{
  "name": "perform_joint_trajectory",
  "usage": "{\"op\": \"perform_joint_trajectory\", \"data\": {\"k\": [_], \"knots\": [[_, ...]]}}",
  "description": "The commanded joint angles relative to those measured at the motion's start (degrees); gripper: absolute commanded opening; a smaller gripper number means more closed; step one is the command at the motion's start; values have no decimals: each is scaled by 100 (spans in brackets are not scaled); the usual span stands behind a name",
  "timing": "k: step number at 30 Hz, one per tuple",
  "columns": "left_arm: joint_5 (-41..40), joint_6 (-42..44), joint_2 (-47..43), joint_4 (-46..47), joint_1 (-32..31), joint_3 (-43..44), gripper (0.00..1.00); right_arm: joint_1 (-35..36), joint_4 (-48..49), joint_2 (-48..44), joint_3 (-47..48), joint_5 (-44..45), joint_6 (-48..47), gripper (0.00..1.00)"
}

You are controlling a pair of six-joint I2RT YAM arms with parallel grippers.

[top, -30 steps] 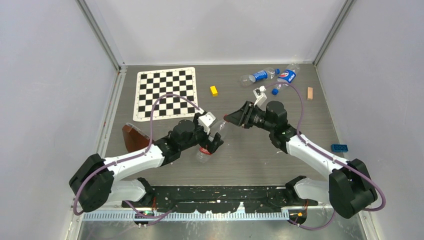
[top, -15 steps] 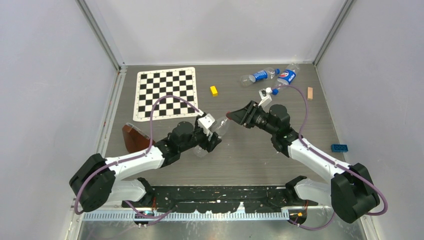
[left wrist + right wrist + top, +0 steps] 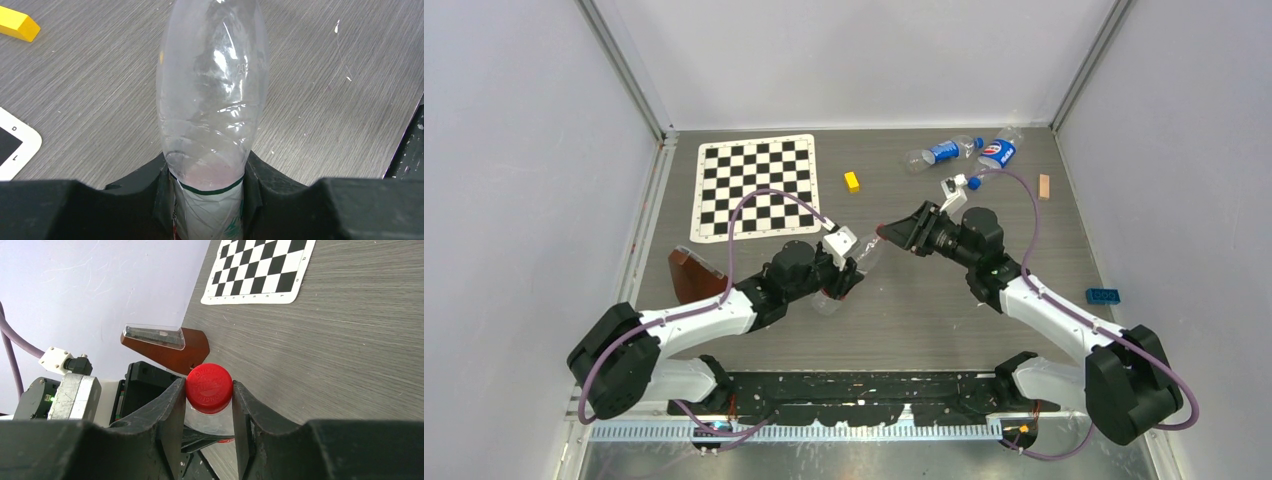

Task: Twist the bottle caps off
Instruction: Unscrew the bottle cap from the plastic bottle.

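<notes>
Both hands are on one bottle. My right hand is pinching the red cap, with its fingers flat against opposite sides of the rim, so a roll of the wrist should turn the cap. My left hand is pressed together on the body of the clear bottle at the top edge of its red-and-white label. I judge it is there to stop the bottle spinning along with the cap. The bottle sits tilted between the hands, apparently raised off the bench, neck toward the right hand. At the far right of the bench, close together, lie the two blue-labelled bottles, which I take to be next. The yellow block and the checkerboard mat lie clear of the work.
</notes>
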Motion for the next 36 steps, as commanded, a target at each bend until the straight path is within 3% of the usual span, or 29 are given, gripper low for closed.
{"op": "perform_joint_trajectory", "data": {"k": [1,5,7,9,11,13,19,25,36], "knots": [[64,351,-33,144,-14,210,6,46,-60,53,315,-236,-63,5],[132,741,-49,-116,-14,247,6,46,-428,41,411,-206,-296,11],[135,940,-36,-274,-16,279,4,44,-630,36,472,-178,-381,20],[142,1183,-16,-576,-14,356,2,39,-876,13,540,-133,-433,47],[136,1385,-5,-878,-13,450,2,33,-1094,-46,596,-77,-507,62],[65,1560,-10,-1118,-15,514,3,18,-1314,-123,643,-18,-595,68],[25,2106,-188,-1530,-32,495,3,-29,-2004,-358,764,-32,-1053,74],[15,2494,-584,-1106,-49,36,2,-74,-2754,-507,929,-32,-1380,74],[-4,2653,-615,-1151,-59,-62,2,-80,-2819,-247,1042,-1293,-1392,74]]}}
